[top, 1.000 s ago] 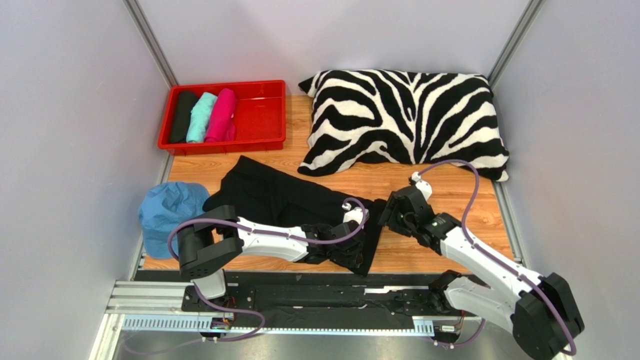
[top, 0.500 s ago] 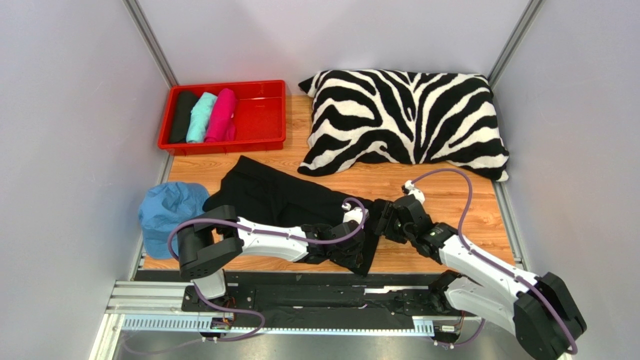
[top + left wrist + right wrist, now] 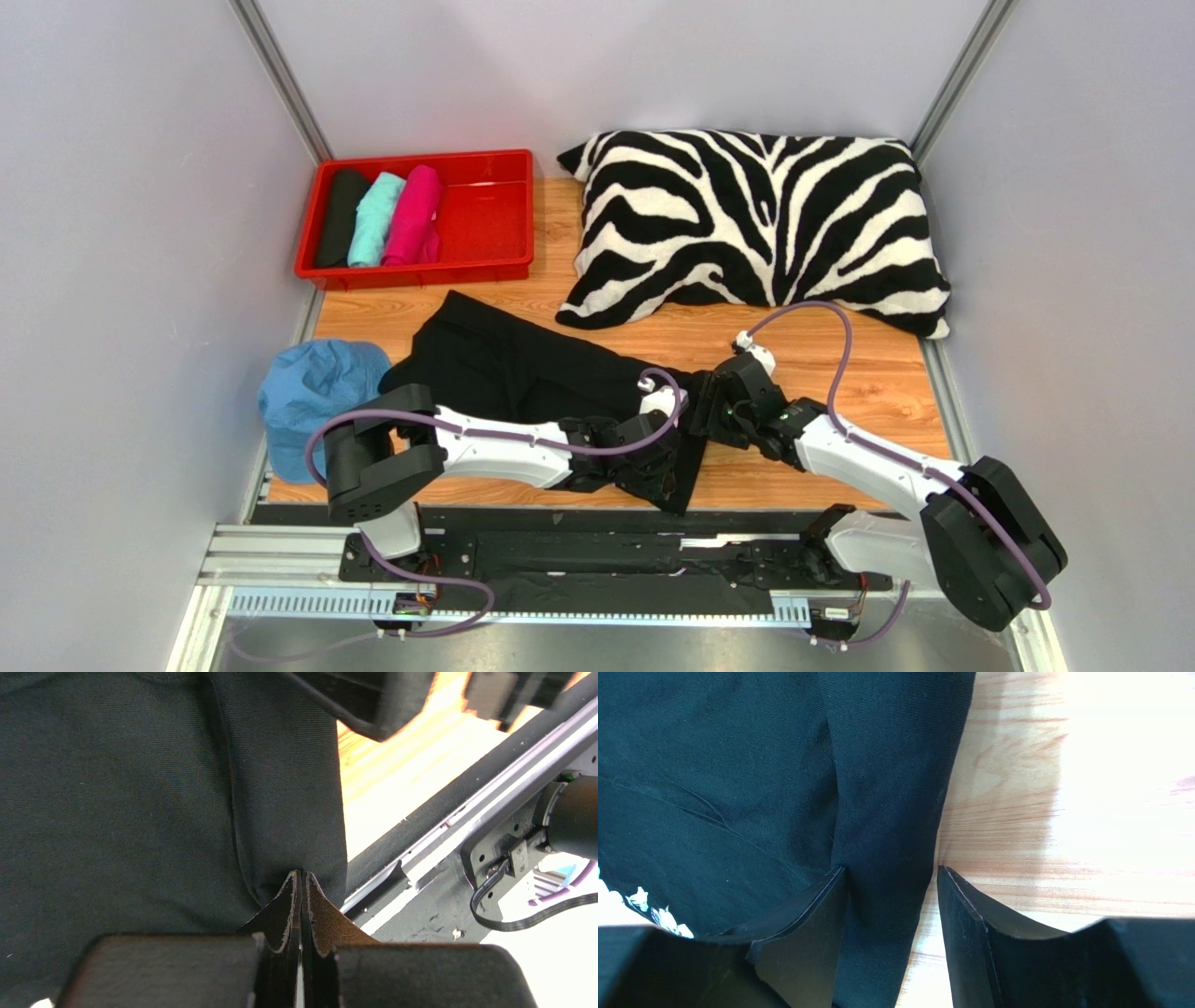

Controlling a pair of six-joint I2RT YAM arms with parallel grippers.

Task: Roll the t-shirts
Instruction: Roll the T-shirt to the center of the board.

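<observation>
A black t-shirt [image 3: 526, 371] with small white print [image 3: 640, 903] lies folded into a long strip on the wooden table. My left gripper [image 3: 657, 473] is shut on its near right corner [image 3: 295, 847], close to the table's front edge. My right gripper [image 3: 706, 406] is open, its jaws down over the shirt's folded right edge [image 3: 892, 812], one finger on the cloth and one on bare wood. Black, teal and pink rolled shirts [image 3: 379, 217] lie side by side in a red tray [image 3: 484, 210].
A zebra-striped pillow [image 3: 758, 224] fills the back right. A light blue cap [image 3: 316, 399] sits at the left edge beside the shirt. The black rail [image 3: 449, 819] at the table's front runs just past my left gripper. Grey walls close both sides.
My right arm has moved left and down, from over bare wood to the shirt's right edge. The left arm and the shirt have stayed put.
</observation>
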